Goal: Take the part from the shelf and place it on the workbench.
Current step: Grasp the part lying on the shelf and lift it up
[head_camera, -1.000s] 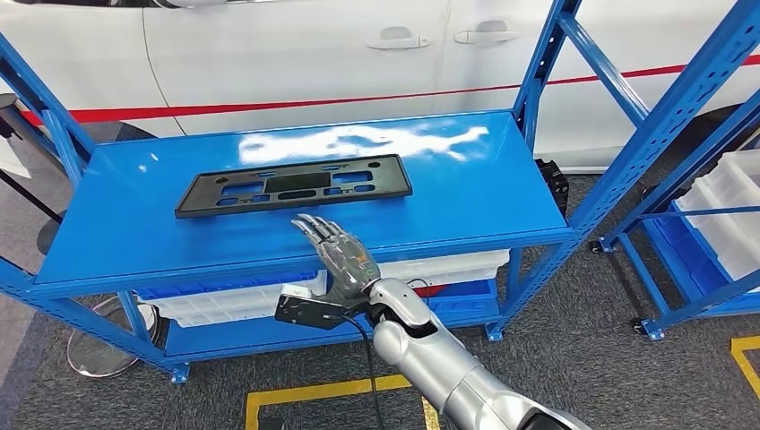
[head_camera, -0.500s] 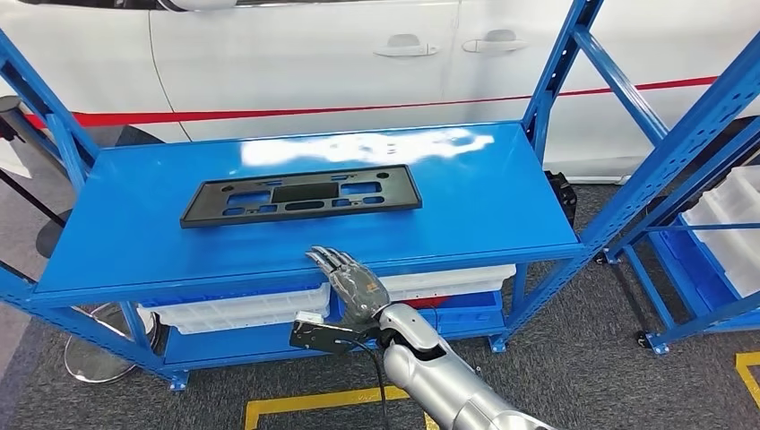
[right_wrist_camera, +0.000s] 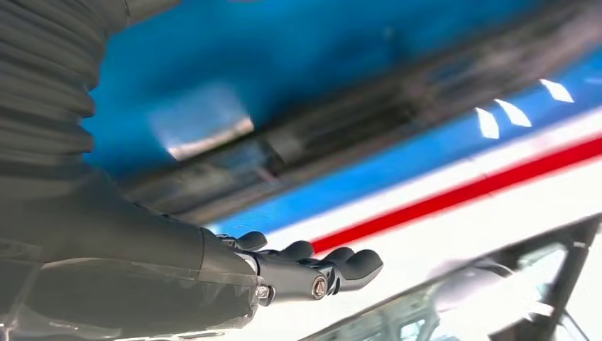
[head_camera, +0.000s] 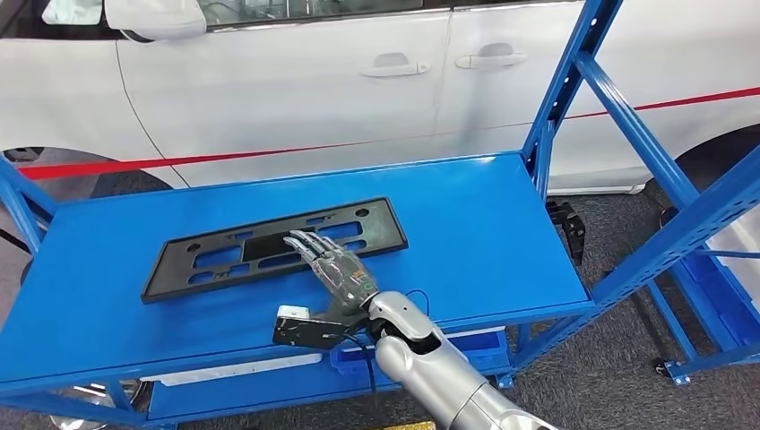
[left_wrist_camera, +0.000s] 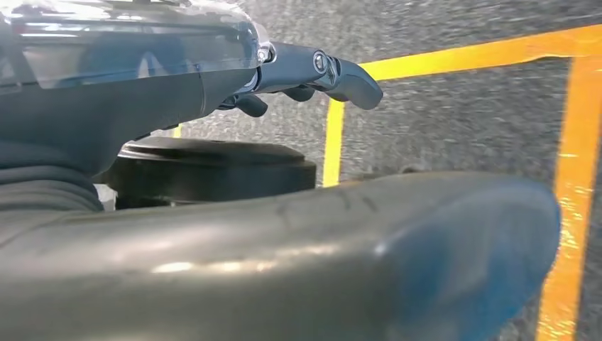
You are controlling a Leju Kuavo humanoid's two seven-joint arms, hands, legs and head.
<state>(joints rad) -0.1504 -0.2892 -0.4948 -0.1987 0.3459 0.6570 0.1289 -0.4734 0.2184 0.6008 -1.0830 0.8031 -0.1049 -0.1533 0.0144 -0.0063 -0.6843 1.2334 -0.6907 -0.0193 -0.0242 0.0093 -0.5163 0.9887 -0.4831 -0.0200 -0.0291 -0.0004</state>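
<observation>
Right hand (head_camera: 333, 269) is held flat with fingers spread, over the near long edge of the black plastic part (head_camera: 273, 248), holding nothing. Part is laid flat mid-shelf on the blue shelf (head_camera: 484, 224), with bare blue left all around it

We see our silver right arm (head_camera: 448, 381) ending in a dark grey right hand (head_camera: 333, 269). A black camera box (head_camera: 305, 327) with a black cable sits at the wrist, and a grey ribbed cover (right_wrist_camera: 42, 106) and a small screw (right_wrist_camera: 316, 286) show close up.
</observation>
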